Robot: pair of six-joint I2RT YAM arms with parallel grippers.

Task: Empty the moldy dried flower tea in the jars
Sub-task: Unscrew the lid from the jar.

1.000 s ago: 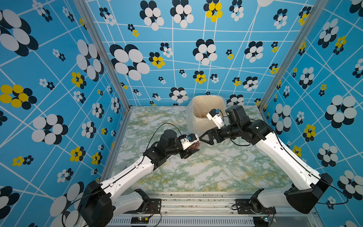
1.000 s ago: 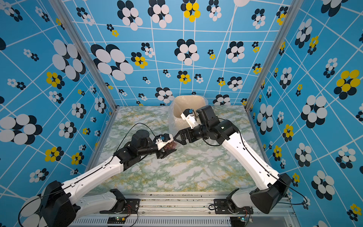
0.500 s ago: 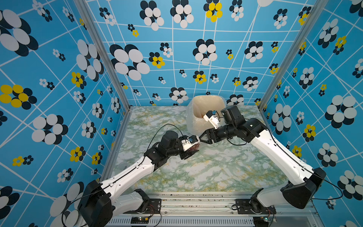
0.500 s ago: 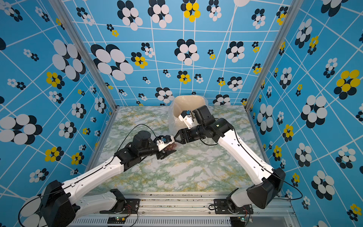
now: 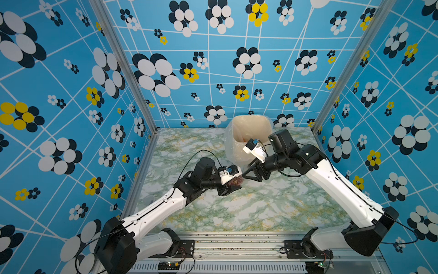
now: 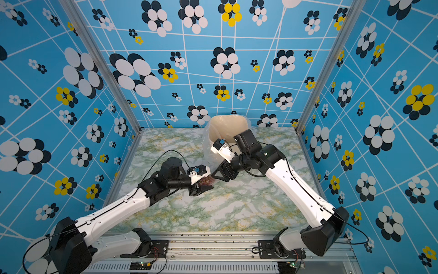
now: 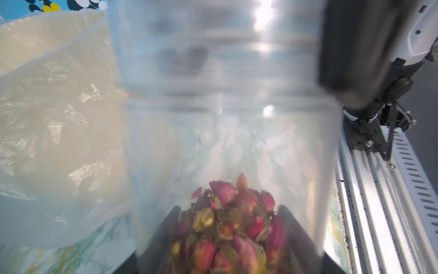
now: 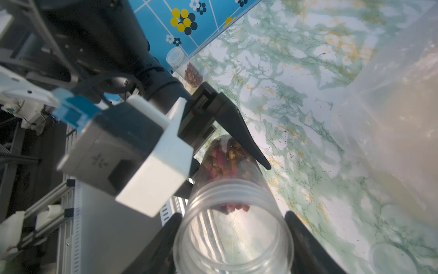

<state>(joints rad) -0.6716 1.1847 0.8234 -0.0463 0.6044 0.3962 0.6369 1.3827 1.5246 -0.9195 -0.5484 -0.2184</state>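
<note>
A clear jar [image 5: 237, 181] [image 6: 206, 182] is held low over the marble table between both arms, just in front of the bin. My left gripper [image 7: 228, 208] is shut on its bottom end, where the reddish dried flower tea [image 7: 232, 218] is heaped. The jar's clear screw lid is still on. My right gripper [image 8: 232, 214] grips that lid, one black finger tight on each side. In both top views the right gripper [image 5: 248, 174] [image 6: 216, 174] meets the left gripper [image 5: 233, 185] [image 6: 206, 186] at the jar.
The big beige bin [image 5: 251, 125] with its plastic liner stands at the back, right behind the grippers. A second jar with tea [image 8: 193, 74] and a clear lid [image 8: 175, 57] sit by the left wall. Another clear lid [image 8: 393, 258] lies on the table.
My right gripper moved in toward the left gripper and closed its wide-open jaws on the jar's lid. The left gripper kept its hold and barely moved.
</note>
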